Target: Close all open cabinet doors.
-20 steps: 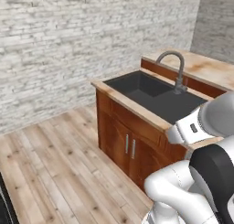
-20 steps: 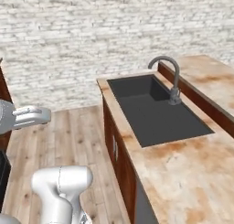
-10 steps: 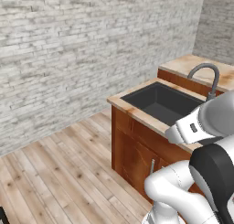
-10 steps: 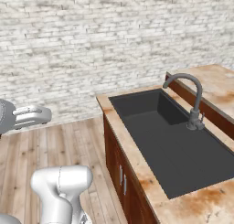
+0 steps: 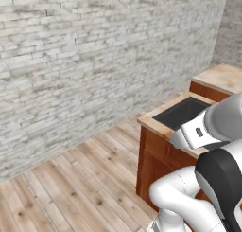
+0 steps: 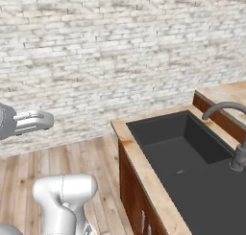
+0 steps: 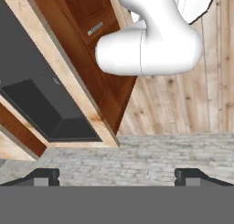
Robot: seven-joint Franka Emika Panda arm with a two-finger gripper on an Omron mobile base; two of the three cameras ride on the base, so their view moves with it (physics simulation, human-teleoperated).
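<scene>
The gripper [image 7: 117, 176] stands wide open and holds nothing — in the hand view its two dark fingertips [image 7: 43, 176] sit far apart at the bottom, with bare brick wall [image 7: 173, 157] between them. None of the tall cabinet doors can be made out in these pictures, so where they are I cannot tell.

In the left base view a long grey brick wall [image 5: 94, 60] runs across the far side, and a light wooden plank floor [image 5: 71, 183] lies in front of it. To the right stands a reddish-brown base cabinet [image 5: 158, 167] with a pale wood-toned counter [image 5: 151, 122] on top and a dark sink [image 5: 182, 111] sunk into it. A second, higher piece of counter [image 5: 222, 77] sits further right, near the corner of the room.

The right base view shows the same sink [image 6: 187, 157] close up, on the right, with a curved grey tap [image 6: 230, 128] at its far right edge. The counter rim [image 6: 144, 171] runs along the near left side of the basin, and the cabinet front [image 6: 134, 200] below it carries short silver handles [image 6: 142, 221]. The floor [image 6: 57, 157] lies to the left

In the hand view a small door on the cabinet front [image 7: 87, 40] shows one short silver handle [image 7: 95, 28] — it looks shut
</scene>
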